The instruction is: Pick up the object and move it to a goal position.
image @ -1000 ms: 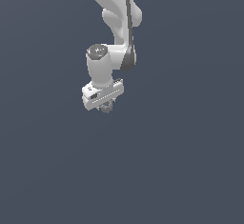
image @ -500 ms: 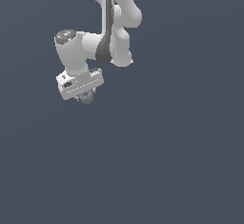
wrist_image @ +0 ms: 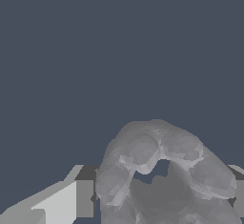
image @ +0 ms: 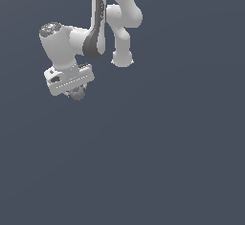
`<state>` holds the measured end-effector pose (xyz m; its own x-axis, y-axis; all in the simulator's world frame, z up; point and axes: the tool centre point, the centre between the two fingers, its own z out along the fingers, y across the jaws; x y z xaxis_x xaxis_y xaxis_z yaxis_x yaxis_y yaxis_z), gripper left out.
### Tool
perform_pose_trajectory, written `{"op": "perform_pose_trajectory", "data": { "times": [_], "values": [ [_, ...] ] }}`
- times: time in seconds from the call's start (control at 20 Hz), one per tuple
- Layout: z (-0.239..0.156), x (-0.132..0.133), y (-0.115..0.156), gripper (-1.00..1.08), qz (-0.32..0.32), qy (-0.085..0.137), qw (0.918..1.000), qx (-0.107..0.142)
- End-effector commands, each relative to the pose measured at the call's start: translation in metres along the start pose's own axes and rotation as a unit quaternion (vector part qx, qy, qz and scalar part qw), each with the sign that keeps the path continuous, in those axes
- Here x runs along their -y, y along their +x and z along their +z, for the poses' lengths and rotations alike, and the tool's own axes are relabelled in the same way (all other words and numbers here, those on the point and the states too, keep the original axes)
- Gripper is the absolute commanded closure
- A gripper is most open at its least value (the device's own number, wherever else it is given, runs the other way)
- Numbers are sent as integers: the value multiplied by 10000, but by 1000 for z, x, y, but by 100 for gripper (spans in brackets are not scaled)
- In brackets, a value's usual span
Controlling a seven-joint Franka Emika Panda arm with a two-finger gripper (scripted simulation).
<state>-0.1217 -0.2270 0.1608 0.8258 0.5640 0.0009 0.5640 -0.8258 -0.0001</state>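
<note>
The grey nut-like ring (wrist_image: 162,170) with its central hole fills the space between my fingers in the wrist view. In the exterior view it shows as a small grey lump (image: 77,94) under the white gripper (image: 75,93). The gripper is shut on the ring and holds it high above the floor, toward the exterior view's left. Two grey finger pads show beside the ring. No goal marker shows in either view.
The white arm (image: 103,28) reaches down from the top of the exterior view. Around and below it there is only the plain dark blue-grey floor (image: 158,162).
The gripper has moved up and toward the exterior view's left with the ring in it. The wrist has turned a little on the way.
</note>
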Motion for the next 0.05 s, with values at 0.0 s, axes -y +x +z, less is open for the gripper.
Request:
{"op": "perform_pose_trajectory", "data": {
  "times": [0.0],
  "values": [
    [-1, -2, -2, 108, -8, 2, 10000, 0]
  ]
}}
